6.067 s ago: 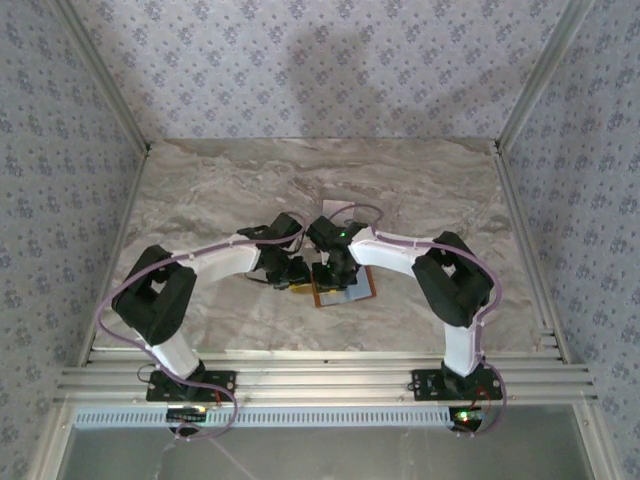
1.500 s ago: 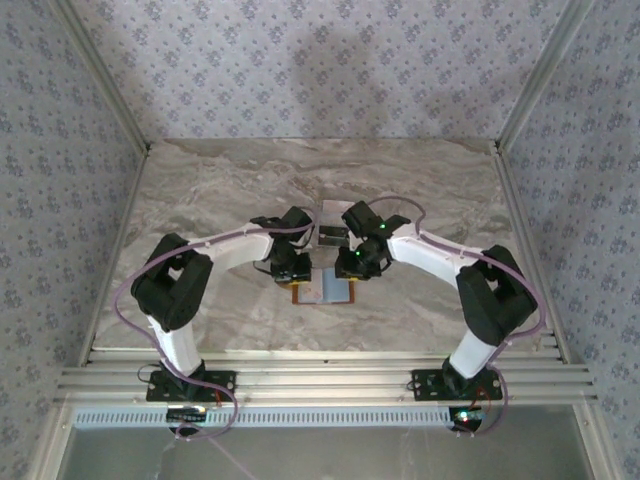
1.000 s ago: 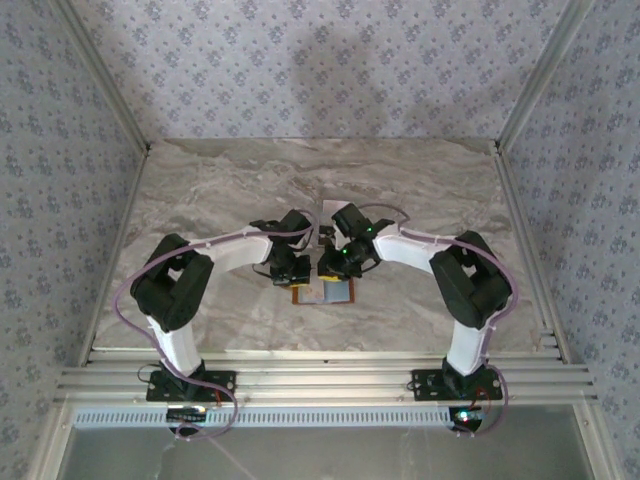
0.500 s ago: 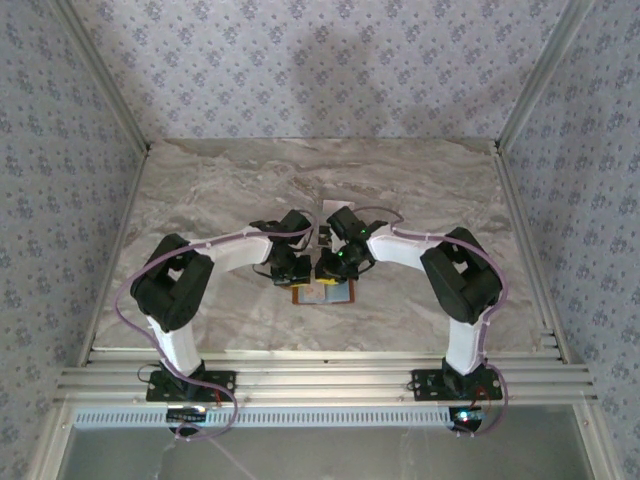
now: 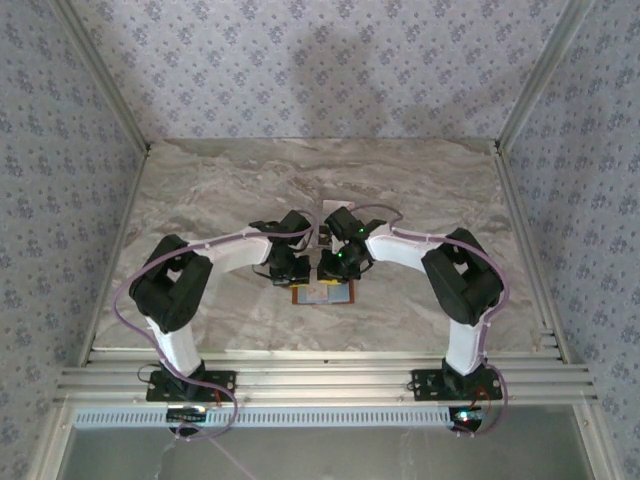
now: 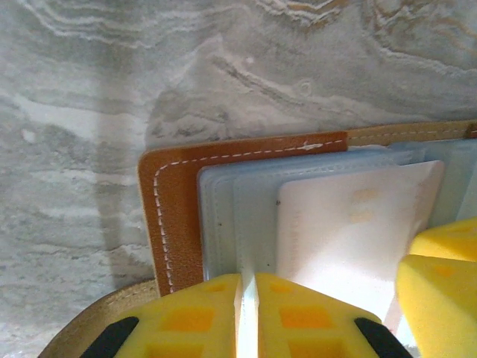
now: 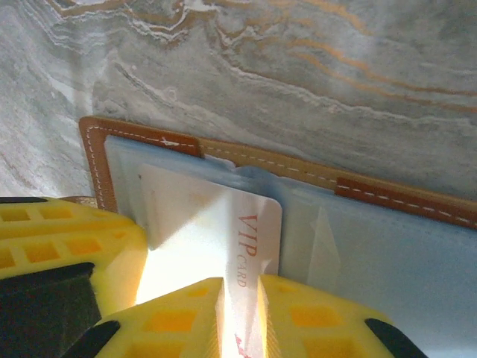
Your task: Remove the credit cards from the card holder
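Open over one white card (image 7: 201, 224): right gripper (image 7: 241, 298); left gripper (image 6: 247, 298) clamps one card holder (image 6: 168, 201).

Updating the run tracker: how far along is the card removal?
Done: the holder lies open, pale inside up. In hand: the right gripper is open over a white VIP card that is in the holder, not yet clear; the left gripper seems to clamp the holder. Left: lift that card away, then any others; how many remain isn't visible.

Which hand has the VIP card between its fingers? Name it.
Neither hand: the white VIP card lies beneath the right hand's open fingers; the left hand pinches the card holder's blue pocket.
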